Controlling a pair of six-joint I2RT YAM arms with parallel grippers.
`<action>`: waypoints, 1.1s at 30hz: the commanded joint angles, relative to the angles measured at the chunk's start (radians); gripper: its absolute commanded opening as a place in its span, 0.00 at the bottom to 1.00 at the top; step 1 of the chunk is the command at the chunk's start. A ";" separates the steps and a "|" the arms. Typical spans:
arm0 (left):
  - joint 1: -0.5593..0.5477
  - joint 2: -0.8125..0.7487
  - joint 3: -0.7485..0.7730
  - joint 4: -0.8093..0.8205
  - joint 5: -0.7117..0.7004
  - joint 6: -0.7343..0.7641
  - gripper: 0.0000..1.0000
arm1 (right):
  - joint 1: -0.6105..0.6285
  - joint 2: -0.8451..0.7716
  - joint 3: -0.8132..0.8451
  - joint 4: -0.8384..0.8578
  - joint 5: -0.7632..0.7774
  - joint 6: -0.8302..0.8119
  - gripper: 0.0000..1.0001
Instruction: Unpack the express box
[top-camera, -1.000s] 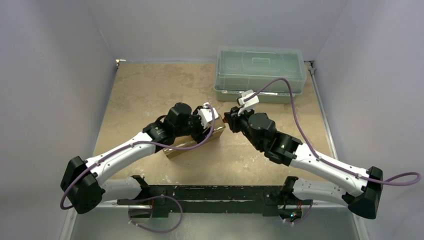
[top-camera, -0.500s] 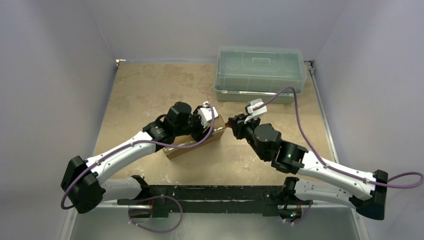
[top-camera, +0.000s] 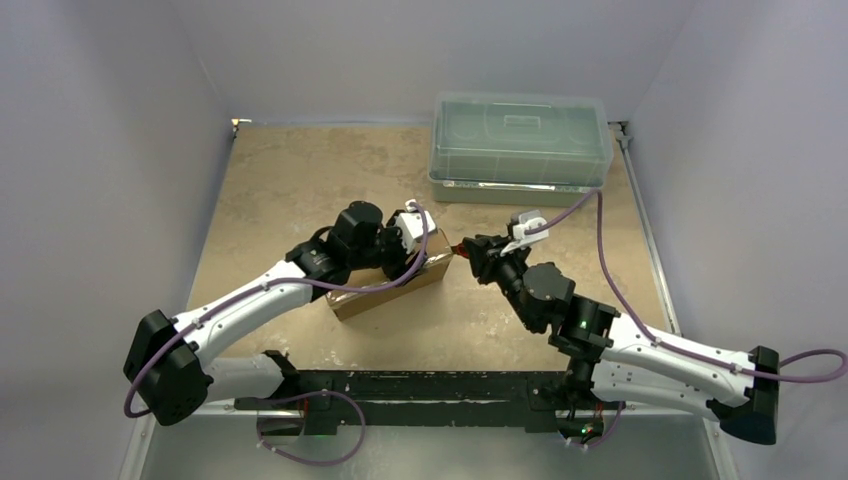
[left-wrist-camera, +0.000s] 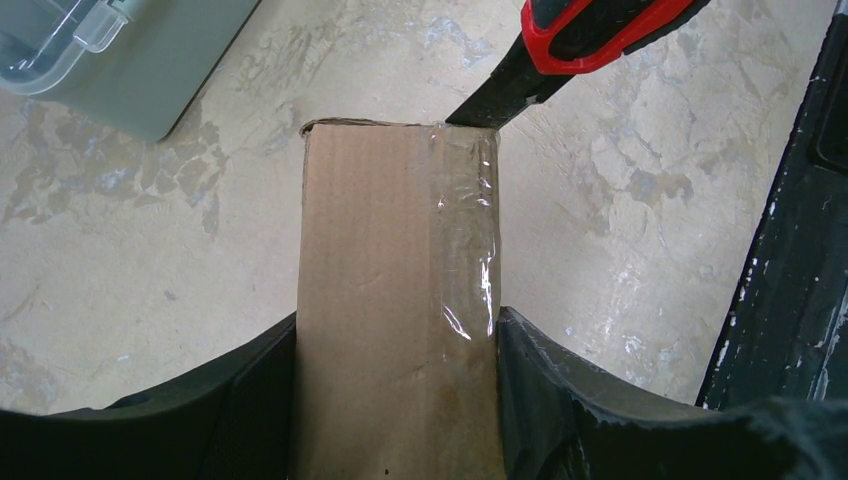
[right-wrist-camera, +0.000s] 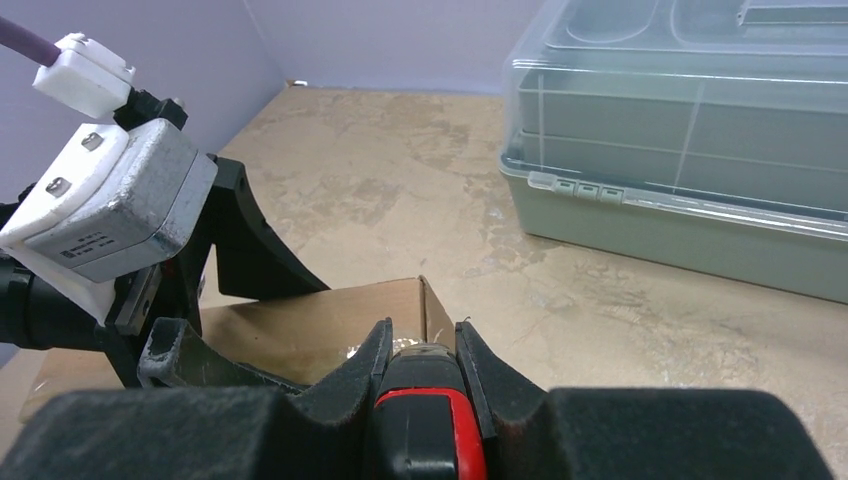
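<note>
The express box (top-camera: 385, 285) is a brown cardboard box lying mid-table, its top sealed with clear tape (left-wrist-camera: 465, 240). My left gripper (left-wrist-camera: 397, 345) is shut on the box (left-wrist-camera: 370, 300), one finger on each long side. My right gripper (right-wrist-camera: 420, 345) is shut on a red and black box cutter (right-wrist-camera: 425, 430). The cutter's tip (left-wrist-camera: 478, 112) touches the far right corner of the box at the tape edge. In the top view the cutter (top-camera: 462, 249) meets the box's right end, next to my left gripper (top-camera: 415, 245).
A translucent grey-green lidded plastic bin (top-camera: 520, 148) stands at the back right, also in the right wrist view (right-wrist-camera: 690, 140). The black base rail (top-camera: 420, 385) runs along the near edge. Grey walls enclose the table.
My right arm has shifted and turned slightly, with the cutter's tip still at the box's right corner. The left arm and box have stayed put.
</note>
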 joint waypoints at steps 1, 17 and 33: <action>0.037 0.036 0.015 -0.046 -0.072 -0.022 0.20 | 0.023 -0.003 0.024 0.012 0.010 0.011 0.00; 0.031 0.089 0.045 -0.087 -0.062 -0.030 0.20 | 0.023 0.075 0.466 -0.125 0.152 -0.150 0.00; 0.076 0.155 0.154 -0.107 -0.067 -0.205 0.56 | -0.213 0.023 0.046 -0.283 -0.105 0.118 0.00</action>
